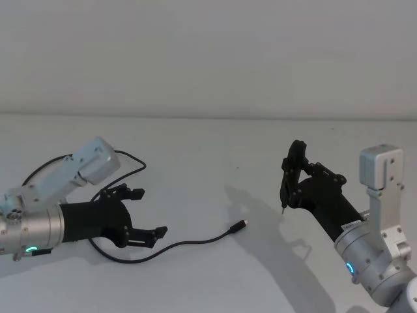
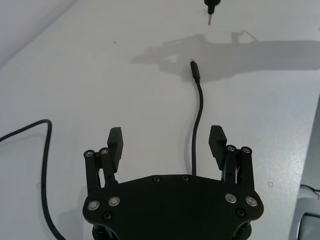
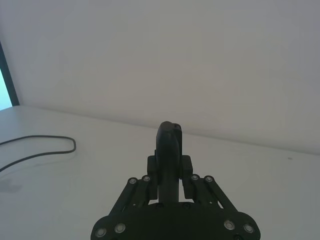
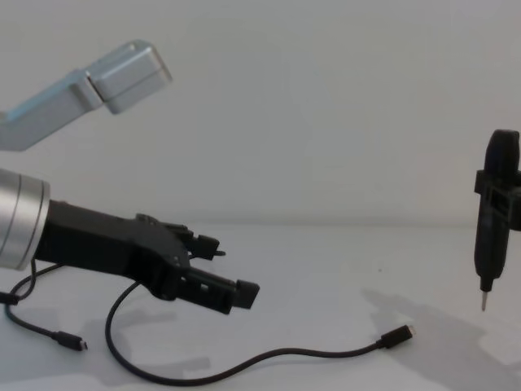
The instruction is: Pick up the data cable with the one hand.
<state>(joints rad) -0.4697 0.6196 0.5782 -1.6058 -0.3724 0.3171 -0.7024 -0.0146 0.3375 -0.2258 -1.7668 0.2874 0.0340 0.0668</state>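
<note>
Your data cable (image 1: 189, 242) looks like matt black rubbery cord with a shiny metal tip, and the table (image 1: 208, 143) is smooth matt white. The left gripper (image 1: 148, 212) is matt black plastic with ribbed pads (image 2: 217, 141) on a satin silver metal wrist (image 1: 36, 229). The pointed tool (image 1: 287, 182) looks like dark plastic too.

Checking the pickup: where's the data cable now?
In the head view the data cable lies on the table at the robot's left, beneath the open left gripper, one plug toward the right gripper.
</note>
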